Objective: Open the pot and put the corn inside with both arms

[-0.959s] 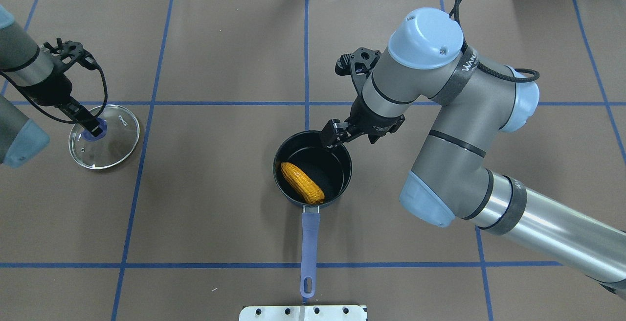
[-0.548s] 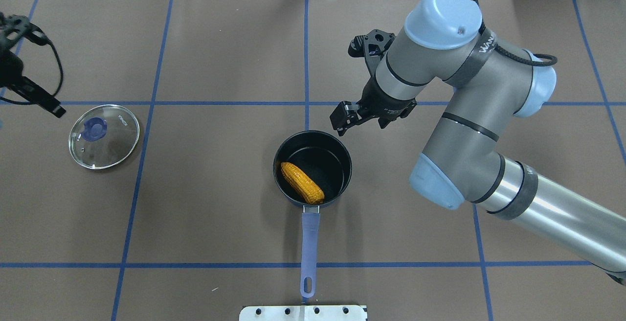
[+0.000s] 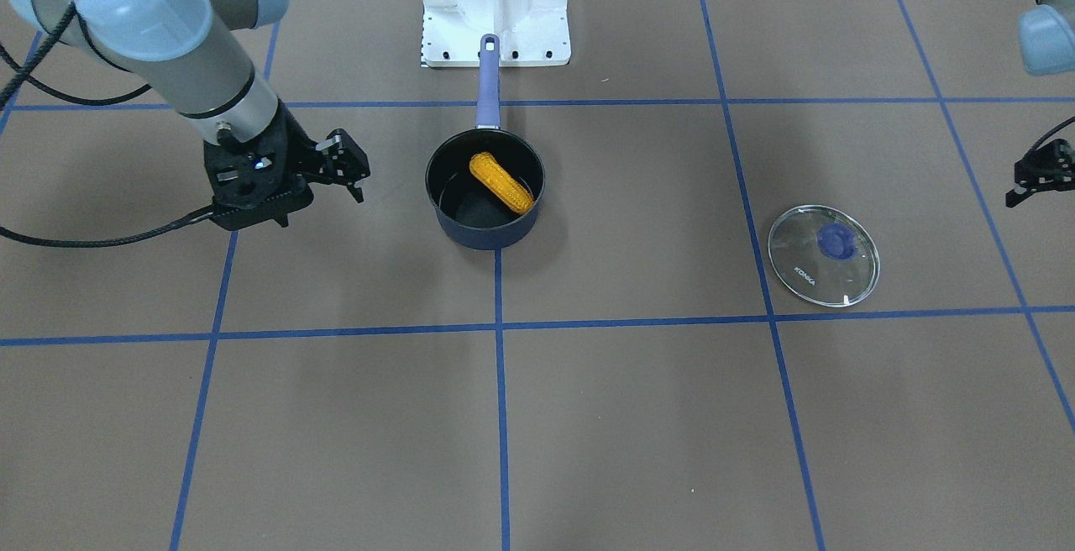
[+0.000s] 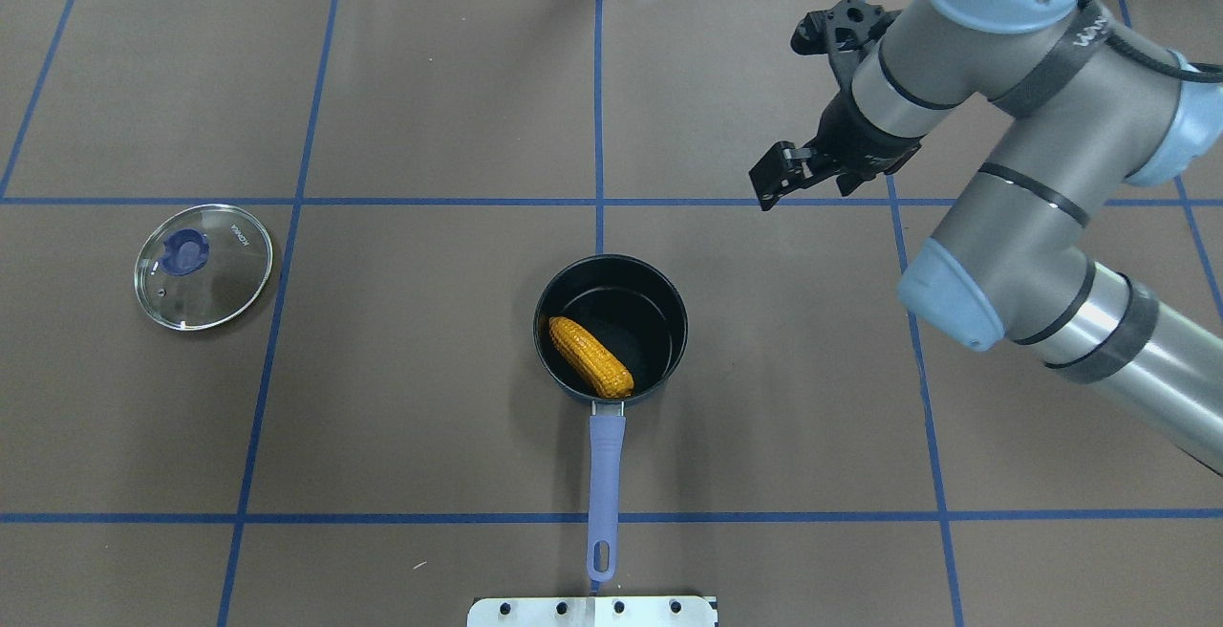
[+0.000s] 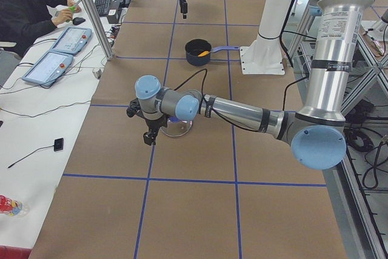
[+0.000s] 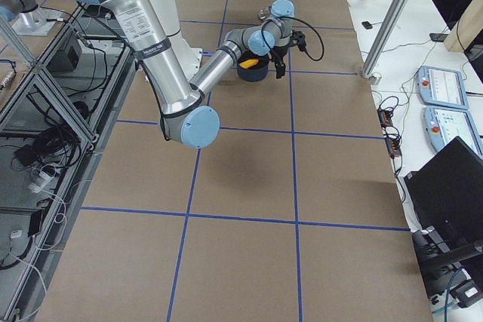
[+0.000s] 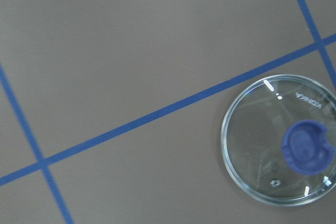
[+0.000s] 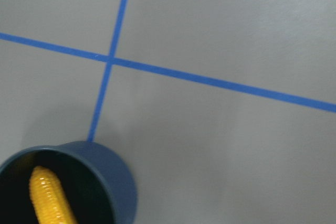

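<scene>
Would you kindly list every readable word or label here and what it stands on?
"KONKA": printed on the glass lid, near its rim.
"WAN": on the black strap round the right arm, rest hidden.
Label on the left arm: too small to read.

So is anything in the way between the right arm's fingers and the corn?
Nothing visible is. Only bare table lies between the right arm's fingers and the pot. The corn already lies inside the open pot, and the lid sits far off to the side.
</scene>
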You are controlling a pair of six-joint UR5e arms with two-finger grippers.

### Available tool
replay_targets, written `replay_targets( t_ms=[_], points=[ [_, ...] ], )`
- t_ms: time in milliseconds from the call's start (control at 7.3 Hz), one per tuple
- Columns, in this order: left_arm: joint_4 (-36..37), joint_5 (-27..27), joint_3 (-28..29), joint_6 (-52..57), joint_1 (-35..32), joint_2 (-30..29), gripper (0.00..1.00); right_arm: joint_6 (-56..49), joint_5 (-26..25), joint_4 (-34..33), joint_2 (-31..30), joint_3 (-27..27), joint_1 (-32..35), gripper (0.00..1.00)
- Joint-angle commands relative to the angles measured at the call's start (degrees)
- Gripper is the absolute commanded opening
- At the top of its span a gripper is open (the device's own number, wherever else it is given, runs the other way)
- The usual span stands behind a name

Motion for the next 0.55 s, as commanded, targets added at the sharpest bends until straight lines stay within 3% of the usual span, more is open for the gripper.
replay_targets(
  t_ms=[0, 411],
  points=[
    [-0.3, 1.5, 0.5, 3.5, -3.7, 3.9, 0.99, -4.4, -0.1, -0.1, -6.0, 1.5, 5.9, 1.00],
    [0.0, 1.1, 0.7, 3.4, -6.5, 4.6, 0.99, -5.5, -0.4, -1.0, -10.9, -0.3, 15.7, 1.00]
  ],
)
